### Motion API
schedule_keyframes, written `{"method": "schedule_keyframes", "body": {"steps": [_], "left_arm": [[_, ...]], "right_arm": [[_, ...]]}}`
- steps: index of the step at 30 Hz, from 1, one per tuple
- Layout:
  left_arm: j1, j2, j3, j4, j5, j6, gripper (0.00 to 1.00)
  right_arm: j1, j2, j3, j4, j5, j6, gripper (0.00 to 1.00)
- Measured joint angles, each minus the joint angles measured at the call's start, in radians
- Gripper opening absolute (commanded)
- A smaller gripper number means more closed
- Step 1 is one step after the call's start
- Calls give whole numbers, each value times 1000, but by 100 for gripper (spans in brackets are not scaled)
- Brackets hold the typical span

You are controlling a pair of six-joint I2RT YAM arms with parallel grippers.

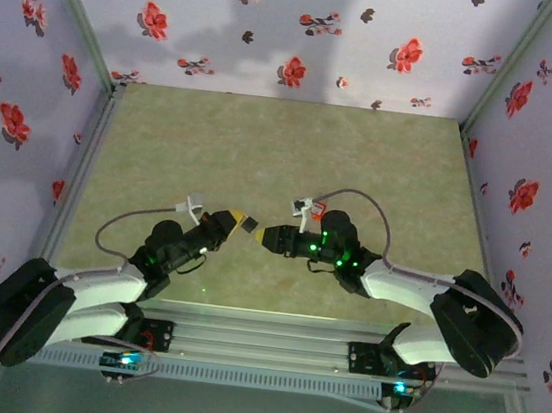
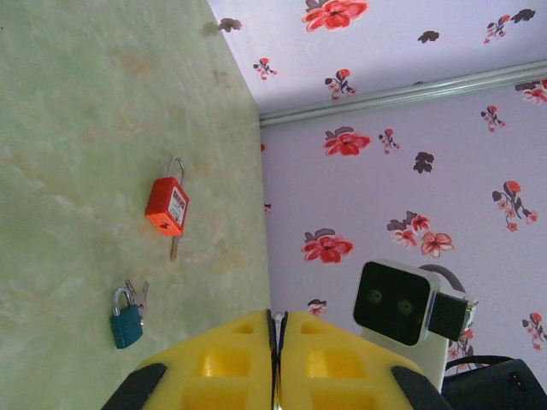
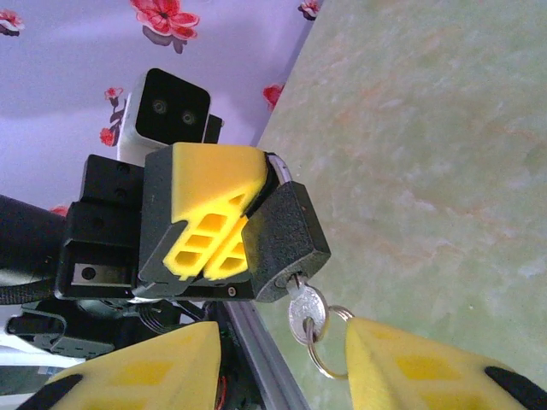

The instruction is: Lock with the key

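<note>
Padlock (image 3: 286, 243), black, is clamped by its shackle in the left gripper (image 3: 218, 235), whose fingers are shut tight on it. Its key (image 3: 306, 314) sticks out toward 6 o'clock in the right wrist view, between the parted fingers of the right gripper (image 3: 286, 376), neither visibly touching it.

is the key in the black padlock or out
In: the key sticks out of the keyhole of the black padlock, only its head showing.
</note>
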Motion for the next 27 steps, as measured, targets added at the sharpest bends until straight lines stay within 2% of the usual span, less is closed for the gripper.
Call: {"method": "schedule_keyframes", "body": {"steps": [27], "left_arm": [[-7,26,0,54,3,-1,0]], "right_arm": [[-6,38,0,64,-18,40,21]]}}
